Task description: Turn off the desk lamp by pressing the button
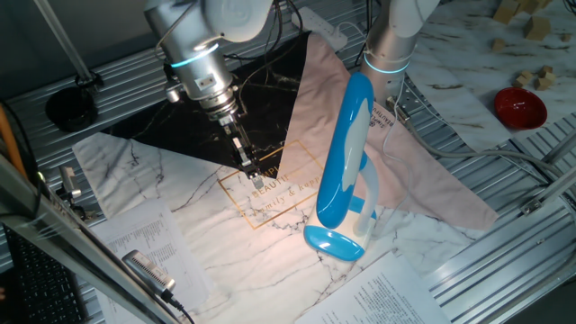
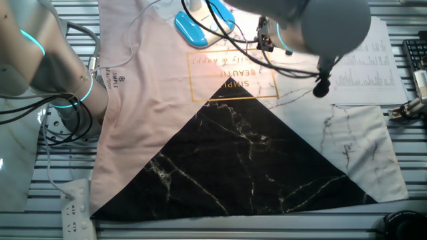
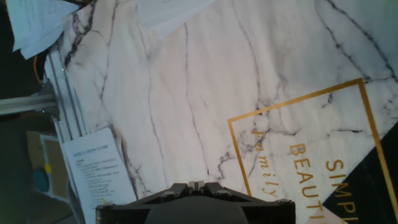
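1. We are hanging our pincer (image 1: 256, 183) low over the marble-print mat (image 1: 180, 225), its tip above the gold-framed lettering (image 1: 270, 193). The fingers are pressed together: one fixed view shows them only as a thin dark stub, and the hand view is showing them closed at the bottom edge.

2. The hand view is looking down on bare mat and the gold frame (image 3: 298, 143), with no lamp in sight, so we are not pointing at the target yet.

3. The desk lamp (image 1: 346, 171) is standing to one side of the pincer, apart from it, its long blue head tilted up and its blue oval base (image 1: 335, 243) resting on the mat near the printed sheets (image 1: 396, 297). In the other fixed view, only the base (image 2: 200, 25) is showing at the top edge.

4. The mat under the head is glowing warm, so we are judging the lamp to be lit and the button unpressed.

5. We are judging the task barely begun: crossing to the base, finding the button, which we cannot make out, and pressing it all remain.
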Motion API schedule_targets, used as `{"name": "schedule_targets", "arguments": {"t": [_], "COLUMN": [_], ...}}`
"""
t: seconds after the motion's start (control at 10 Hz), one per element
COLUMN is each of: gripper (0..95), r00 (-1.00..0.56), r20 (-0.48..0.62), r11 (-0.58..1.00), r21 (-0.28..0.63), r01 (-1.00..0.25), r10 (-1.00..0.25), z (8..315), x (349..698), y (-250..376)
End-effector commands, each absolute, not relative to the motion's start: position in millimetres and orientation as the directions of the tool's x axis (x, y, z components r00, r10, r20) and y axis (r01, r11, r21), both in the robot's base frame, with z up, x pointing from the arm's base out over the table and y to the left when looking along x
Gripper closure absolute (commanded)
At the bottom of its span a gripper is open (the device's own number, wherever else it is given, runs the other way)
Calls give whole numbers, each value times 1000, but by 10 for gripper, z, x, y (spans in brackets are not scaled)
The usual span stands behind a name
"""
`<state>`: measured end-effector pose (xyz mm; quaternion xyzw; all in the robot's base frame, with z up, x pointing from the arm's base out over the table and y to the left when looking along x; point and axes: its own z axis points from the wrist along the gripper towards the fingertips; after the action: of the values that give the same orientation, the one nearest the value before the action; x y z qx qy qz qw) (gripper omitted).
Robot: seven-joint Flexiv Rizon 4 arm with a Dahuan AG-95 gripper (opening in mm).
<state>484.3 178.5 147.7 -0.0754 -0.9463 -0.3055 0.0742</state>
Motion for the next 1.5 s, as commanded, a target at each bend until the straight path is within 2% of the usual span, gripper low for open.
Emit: {"name": "schedule_targets", "arguments": {"t": [0.1, 0.8, 1.1, 1.5], "gripper": [950, 950, 950, 950], "r00": [-991, -995, -990, -978], "r20": [107, 78, 105, 131], "r11": [885, 899, 842, 814], "r21": [450, 437, 539, 578], "r01": [123, -18, -26, -60], "r10": [84, -58, -98, -165], "z": [1472, 1472, 1472, 1370], "x": [4833, 4833, 4833, 4716], "y": [1777, 1777, 1811, 1993]}}
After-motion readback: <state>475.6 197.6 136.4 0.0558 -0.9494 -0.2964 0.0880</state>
